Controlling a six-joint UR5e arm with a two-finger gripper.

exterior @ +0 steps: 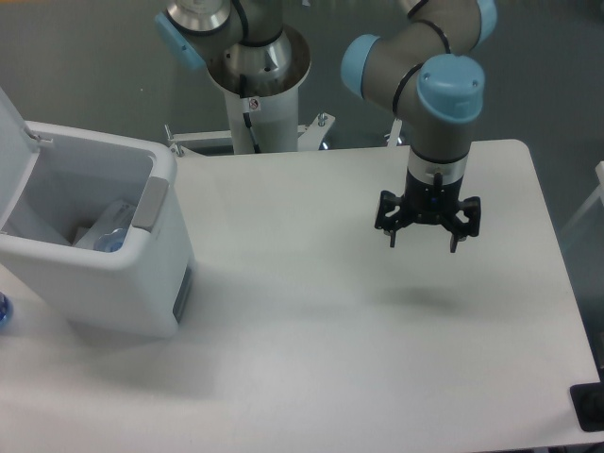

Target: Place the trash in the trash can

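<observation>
Clear plastic bottle w/ blue cap (111, 238) and translucent white bag (87, 229) lie inside boxy white plastic trash can (162, 255), lid up, well left of the fingers. Black two-finger gripper (427, 238): fingers apart, empty, pointing down over white table (311, 359). Task appears done.

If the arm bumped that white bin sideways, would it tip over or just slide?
Probably slide. The trash can looks boxy, resting on a broad flat base on the smooth table. It seems to be thin plastic with only a little trash inside, so likely light. Its raised lid may wobble when pushed.
</observation>
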